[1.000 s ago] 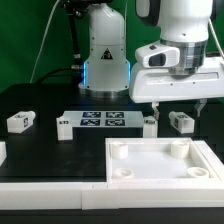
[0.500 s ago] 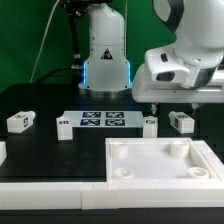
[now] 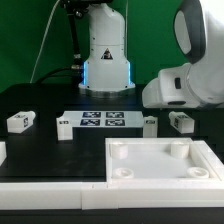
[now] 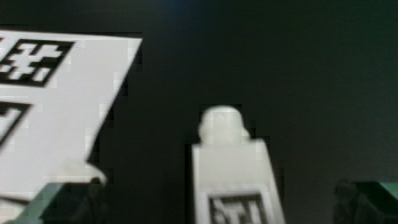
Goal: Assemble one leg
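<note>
In the wrist view a small white leg (image 4: pixel 231 165) with a rounded peg end and a black-and-white tag lies on the black table. My gripper (image 4: pixel 210 205) is open, with a dark fingertip (image 4: pixel 54 205) on either side of the leg, well apart from it. In the exterior view the arm's white hand (image 3: pixel 190 85) hangs tilted at the exterior view's right, just above a tagged leg (image 3: pixel 181 121); its fingers are not visible there. Another leg (image 3: pixel 20 122) lies at the exterior view's left.
The marker board (image 3: pixel 100 122) lies mid-table, with small white parts (image 3: pixel 150 124) at its ends; it also shows in the wrist view (image 4: pixel 54 90). A large white square panel (image 3: pixel 160 165) with round corner sockets fills the front. The robot base (image 3: pixel 105 50) stands behind.
The arm's hand has swung toward the exterior view's right and tilted; its fingers, seen pointing down earlier, no longer show. The parts on the table have not moved.
</note>
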`<state>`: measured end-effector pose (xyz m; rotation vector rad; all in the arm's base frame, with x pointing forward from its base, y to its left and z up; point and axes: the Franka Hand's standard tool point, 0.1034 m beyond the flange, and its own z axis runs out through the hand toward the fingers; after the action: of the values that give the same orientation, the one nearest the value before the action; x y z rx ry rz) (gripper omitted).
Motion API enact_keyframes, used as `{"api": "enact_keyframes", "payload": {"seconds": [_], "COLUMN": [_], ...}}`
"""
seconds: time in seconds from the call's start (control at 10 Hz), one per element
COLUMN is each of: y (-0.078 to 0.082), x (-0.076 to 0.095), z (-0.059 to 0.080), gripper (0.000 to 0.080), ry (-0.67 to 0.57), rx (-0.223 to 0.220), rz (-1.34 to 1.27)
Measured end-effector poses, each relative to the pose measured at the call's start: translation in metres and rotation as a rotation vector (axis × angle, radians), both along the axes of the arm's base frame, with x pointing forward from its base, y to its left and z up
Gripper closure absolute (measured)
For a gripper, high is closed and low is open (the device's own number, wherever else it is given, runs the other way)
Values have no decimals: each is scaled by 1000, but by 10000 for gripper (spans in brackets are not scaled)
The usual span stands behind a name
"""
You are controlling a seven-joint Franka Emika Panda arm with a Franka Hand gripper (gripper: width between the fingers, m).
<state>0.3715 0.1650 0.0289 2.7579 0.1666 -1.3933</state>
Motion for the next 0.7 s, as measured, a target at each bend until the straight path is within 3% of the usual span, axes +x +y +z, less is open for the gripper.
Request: {"api": "enact_keyframes", "payload": {"seconds": [0.3, 0.7], "y": [7, 4], "x": [-2, -10], "z": [-8, -19], "gripper": [151, 151], "ry": [-29, -11], "rx": [17, 4], "rz": [7, 2]}}
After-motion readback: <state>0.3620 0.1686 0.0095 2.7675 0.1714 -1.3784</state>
